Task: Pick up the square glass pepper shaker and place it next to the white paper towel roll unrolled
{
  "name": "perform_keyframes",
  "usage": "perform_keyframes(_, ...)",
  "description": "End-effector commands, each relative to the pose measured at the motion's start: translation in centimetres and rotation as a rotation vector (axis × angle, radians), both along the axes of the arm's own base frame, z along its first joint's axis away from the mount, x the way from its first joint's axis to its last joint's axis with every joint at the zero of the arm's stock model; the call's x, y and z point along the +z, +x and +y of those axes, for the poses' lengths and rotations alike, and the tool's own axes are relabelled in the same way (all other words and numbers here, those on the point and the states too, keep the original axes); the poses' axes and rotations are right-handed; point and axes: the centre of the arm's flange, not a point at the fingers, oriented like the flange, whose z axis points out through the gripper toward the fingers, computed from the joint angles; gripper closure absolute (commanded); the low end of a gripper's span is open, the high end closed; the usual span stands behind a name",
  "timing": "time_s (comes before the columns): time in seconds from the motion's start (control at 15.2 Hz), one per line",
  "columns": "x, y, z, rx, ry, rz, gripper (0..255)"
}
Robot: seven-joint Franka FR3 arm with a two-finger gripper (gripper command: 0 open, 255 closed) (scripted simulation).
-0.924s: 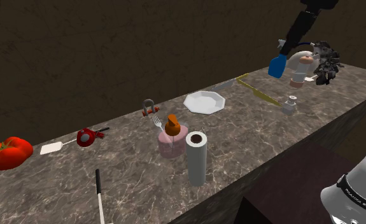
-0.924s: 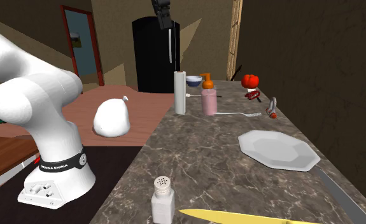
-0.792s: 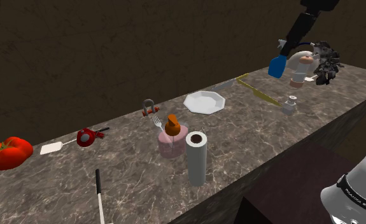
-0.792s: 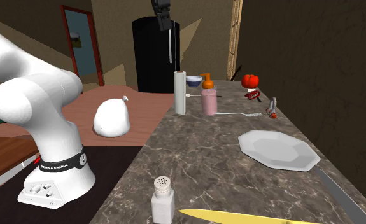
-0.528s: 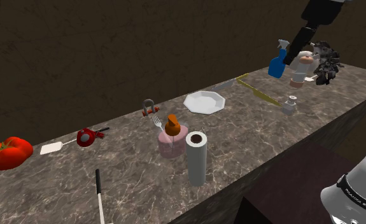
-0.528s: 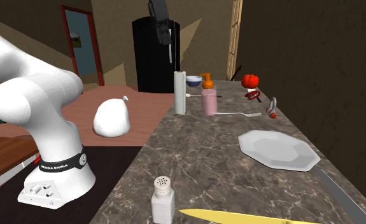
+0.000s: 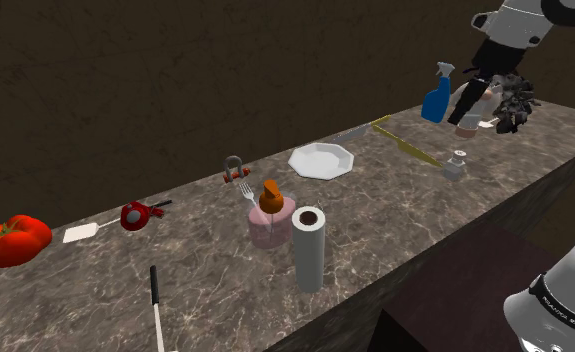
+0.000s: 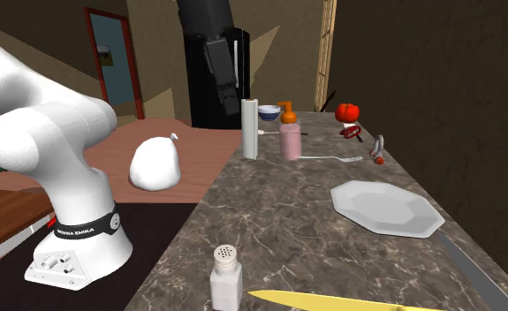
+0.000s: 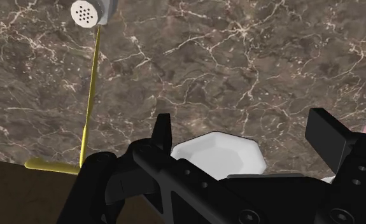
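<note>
The pepper shaker (image 7: pixel 456 165) is a small pale square bottle with a perforated round cap, upright near the counter's front edge at the shoulder view's right. It stands close in the second exterior view (image 8: pixel 226 278) and off beyond one finger in the wrist view (image 9: pixel 92 11). The white paper towel roll (image 7: pixel 308 248) stands upright near the middle of the counter, far from the shaker (image 8: pixel 250 129). My gripper (image 7: pixel 467 102) hangs well above the shaker, apart from it (image 8: pixel 227 94). It is open (image 9: pixel 242 133), with nothing between its fingers (image 9: pixel 163 132).
A white plate (image 7: pixel 322 160) and a yellow knife (image 7: pixel 407 145) lie by the shaker. A pink dispenser (image 7: pixel 271 222) with an orange pump stands beside the roll. A blue spray bottle (image 7: pixel 436 98) and a black bushy thing (image 7: pixel 515 98) are behind. A tomato (image 7: pixel 12 240) sits far left.
The arm has swung toward the shoulder view's right and the hand has come lower. In the second exterior view the gripper has dropped and looms larger. Nothing on the counter moved.
</note>
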Motion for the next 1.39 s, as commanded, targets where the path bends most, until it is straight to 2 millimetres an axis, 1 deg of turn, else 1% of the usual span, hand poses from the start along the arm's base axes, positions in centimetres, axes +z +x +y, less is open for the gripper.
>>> perform_keyframes(0.0, -1.9, 0.1, -1.7, 0.004, -0.005, 0.000, 0)
perform_keyframes(0.92, -14.6, 1.0, -14.5, 0.022, -0.035, 0.008, 0)
perform_keyframes(1.32, -17.7, 1.6, -14.4, 0.022, -0.035, 0.008, 0)
